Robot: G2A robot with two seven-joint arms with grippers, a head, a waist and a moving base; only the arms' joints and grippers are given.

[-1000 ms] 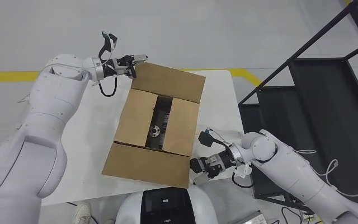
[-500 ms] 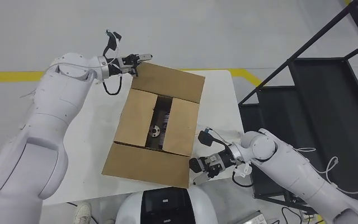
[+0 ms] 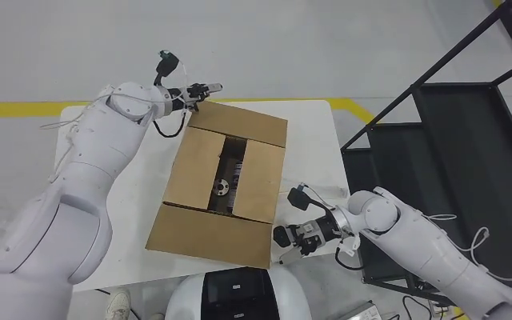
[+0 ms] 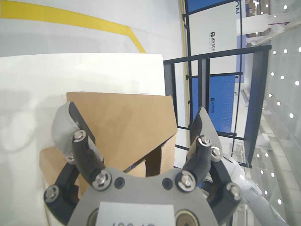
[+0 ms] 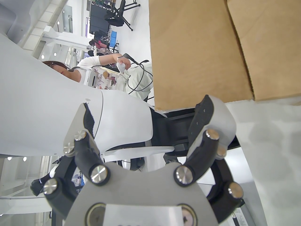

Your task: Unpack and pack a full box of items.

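Top view: we find the brown corrugated cardboard box [image 3: 196,160] lying at the middle of the white desk [image 3: 316,144]. Its two long flaps are half shut over a narrow gap, in which dark items [image 3: 222,189] show, one with a round metal part. The left pincer [image 3: 206,88] stands at a far corner of the box, fingers spread. In the left wrist view the far flap's edge lies between them, ungripped as far as we can judge. The right pincer [image 3: 280,246] sits at the diagonally opposite near corner, likewise spread and holding nothing. We judge this placing as preparation to work the end flaps. The desk surface is plain white. Beyond it lie grey floor, a yellow floor line [image 3: 352,102] and a black metal stair frame [image 3: 432,120].
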